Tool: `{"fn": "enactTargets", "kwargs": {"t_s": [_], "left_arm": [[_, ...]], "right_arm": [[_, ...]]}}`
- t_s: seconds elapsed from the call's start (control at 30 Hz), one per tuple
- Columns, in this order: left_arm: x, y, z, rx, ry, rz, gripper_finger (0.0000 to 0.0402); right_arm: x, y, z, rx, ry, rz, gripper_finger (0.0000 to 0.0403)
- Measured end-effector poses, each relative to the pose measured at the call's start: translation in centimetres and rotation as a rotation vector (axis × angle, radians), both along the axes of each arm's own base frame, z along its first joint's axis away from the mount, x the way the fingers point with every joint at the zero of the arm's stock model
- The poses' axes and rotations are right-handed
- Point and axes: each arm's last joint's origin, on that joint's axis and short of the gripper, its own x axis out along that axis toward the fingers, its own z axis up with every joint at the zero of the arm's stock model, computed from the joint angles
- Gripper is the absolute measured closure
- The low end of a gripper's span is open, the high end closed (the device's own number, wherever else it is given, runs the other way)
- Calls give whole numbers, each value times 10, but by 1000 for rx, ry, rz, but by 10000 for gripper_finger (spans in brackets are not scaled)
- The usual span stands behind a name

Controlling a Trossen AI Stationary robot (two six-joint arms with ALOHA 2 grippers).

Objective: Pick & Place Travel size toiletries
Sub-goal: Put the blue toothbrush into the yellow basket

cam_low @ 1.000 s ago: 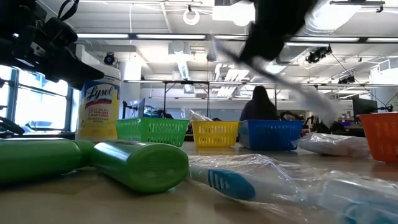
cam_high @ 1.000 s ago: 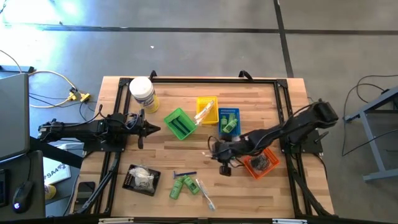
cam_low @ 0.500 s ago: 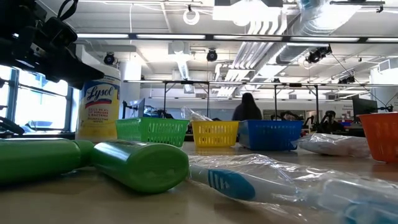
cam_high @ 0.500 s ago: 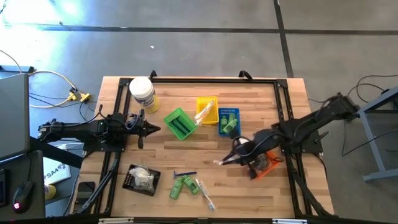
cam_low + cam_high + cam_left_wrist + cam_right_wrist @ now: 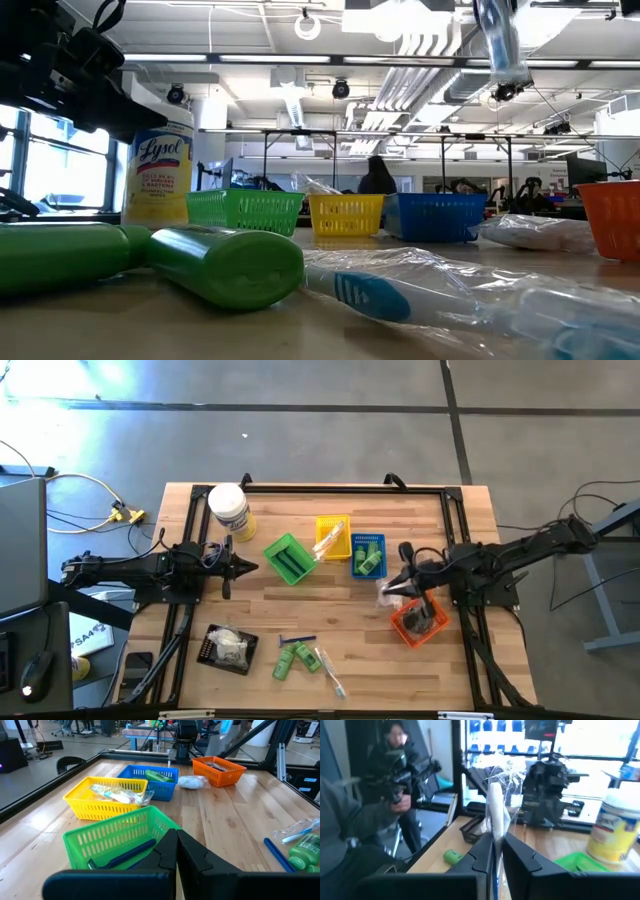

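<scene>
The right gripper point(image 5: 404, 582) hung above the table just beside the orange basket point(image 5: 420, 622), its fingers pinched on a clear-wrapped toothbrush point(image 5: 496, 815) that stood up between them. The left gripper point(image 5: 243, 568) waited, fingers fully together and holding nothing, beside the green basket point(image 5: 289, 559). Green bottles point(image 5: 292, 657) lay near the table's front edge.

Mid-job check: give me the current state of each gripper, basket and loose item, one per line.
right gripper: shut on wrapped toothbrush, raised beside the orange basket
left gripper: shut, empty, waiting by the green basket
green basket: holds dark pieces
yellow basket: holds wrapped items
blue basket: holds green bottles
orange basket: holds dark pieces
black tray: holds white packets
white jar: upright
</scene>
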Motion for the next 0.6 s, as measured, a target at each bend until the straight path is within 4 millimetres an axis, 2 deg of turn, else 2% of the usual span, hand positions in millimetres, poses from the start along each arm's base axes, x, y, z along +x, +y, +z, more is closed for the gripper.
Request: {"fn": "enactTargets", "kwargs": {"t_s": [0.13,0.27,0.4,0.6], "left_arm": [[0,0,0,0,0,0,402],[0,0,0,0,-1,0,402],[0,0,0,0,-1,0,402],[0,0,0,0,-4,-1,402]], "right_arm": [[-15,-10,-26,69,-39,-37,360],[-24,-13,-47,78,-57,-17,375],[-30,-14,-61,70,-89,-5,386],[-35,-15,-75,74,-115,-21,364]]}}
